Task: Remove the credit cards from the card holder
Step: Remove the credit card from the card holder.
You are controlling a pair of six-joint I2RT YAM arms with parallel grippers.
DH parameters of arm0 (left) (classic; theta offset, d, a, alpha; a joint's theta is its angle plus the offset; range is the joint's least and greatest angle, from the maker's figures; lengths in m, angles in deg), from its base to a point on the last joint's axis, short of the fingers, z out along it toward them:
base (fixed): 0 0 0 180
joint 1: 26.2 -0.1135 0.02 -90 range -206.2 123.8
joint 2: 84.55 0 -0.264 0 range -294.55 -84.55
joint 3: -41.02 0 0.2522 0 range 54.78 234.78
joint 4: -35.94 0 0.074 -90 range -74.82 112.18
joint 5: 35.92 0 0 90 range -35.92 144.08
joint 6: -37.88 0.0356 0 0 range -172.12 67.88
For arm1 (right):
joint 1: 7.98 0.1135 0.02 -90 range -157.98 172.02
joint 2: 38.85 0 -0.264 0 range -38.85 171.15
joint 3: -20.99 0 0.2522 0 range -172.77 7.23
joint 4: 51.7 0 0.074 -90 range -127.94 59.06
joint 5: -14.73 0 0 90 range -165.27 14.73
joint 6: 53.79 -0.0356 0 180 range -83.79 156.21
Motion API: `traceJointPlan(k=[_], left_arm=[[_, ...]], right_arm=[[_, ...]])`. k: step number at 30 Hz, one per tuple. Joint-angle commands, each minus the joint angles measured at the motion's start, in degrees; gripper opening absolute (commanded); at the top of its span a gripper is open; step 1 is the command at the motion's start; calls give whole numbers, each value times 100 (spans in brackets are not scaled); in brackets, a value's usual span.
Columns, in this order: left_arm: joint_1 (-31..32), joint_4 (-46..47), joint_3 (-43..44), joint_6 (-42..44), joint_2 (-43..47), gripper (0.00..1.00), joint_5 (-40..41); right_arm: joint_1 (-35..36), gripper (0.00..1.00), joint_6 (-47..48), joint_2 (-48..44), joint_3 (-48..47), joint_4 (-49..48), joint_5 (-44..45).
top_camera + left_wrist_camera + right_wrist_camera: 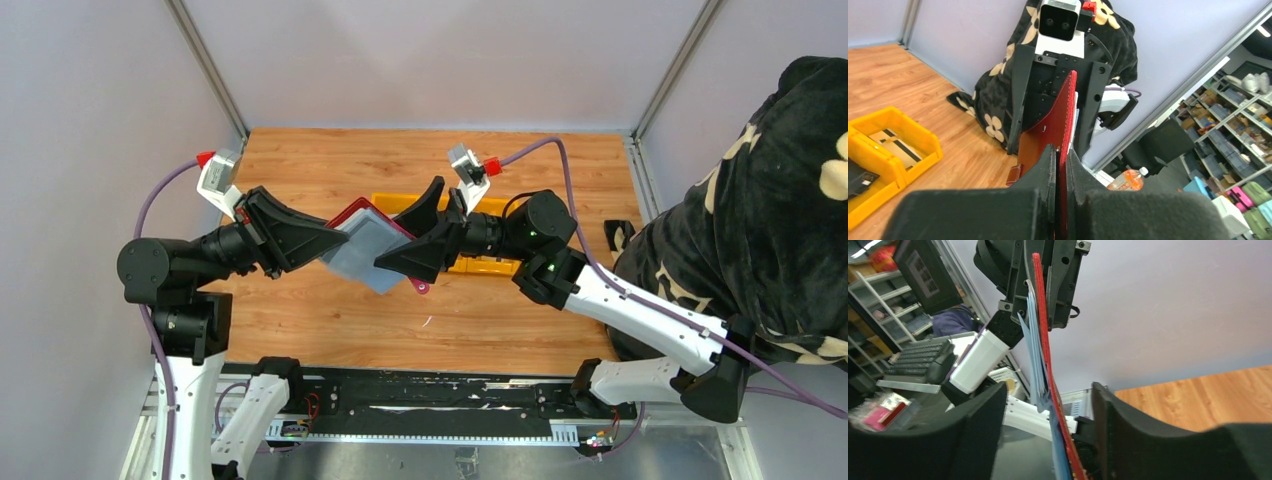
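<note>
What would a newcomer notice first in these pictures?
The red card holder hangs in the air at the centre: the left hand is shut on one edge, and the right hand stands open on either side of it. Behind it sits a yellow bin, and a black flowered cloth fills the right edge.

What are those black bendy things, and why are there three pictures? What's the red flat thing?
Those are two robot arms fixed beside a wooden table. One picture looks down from above; the other two come from little cameras on each arm's wrist, so you see its own fingers up close. On the table sits a yellow plastic bin. In the air between the arms is a dark red folding card holder with grey-blue lining. The left gripper pinches its edge tight. The right gripper is open, one finger on each side of the holder, not squeezing it.
</note>
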Motion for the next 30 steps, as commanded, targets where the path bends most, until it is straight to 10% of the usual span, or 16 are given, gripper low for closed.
traceJointPlan(k=[1, 11, 24, 30], left_arm=[[19, -245, 193, 539, 128, 0, 88], [18, -1635, 482, 2069, 383, 0, 580], [23, 92, 112, 468, 334, 0, 161], [23, -806, 307, 1248, 307, 0, 354]], right_arm=[[5, 71, -282, 111, -144, -197, 44], [184, 76, -7, 405, -533, 159, 1083], [192, 53, 853, 55, -136, 802, 1517], [181, 75, 1217, -473, 69, 926, 1275]])
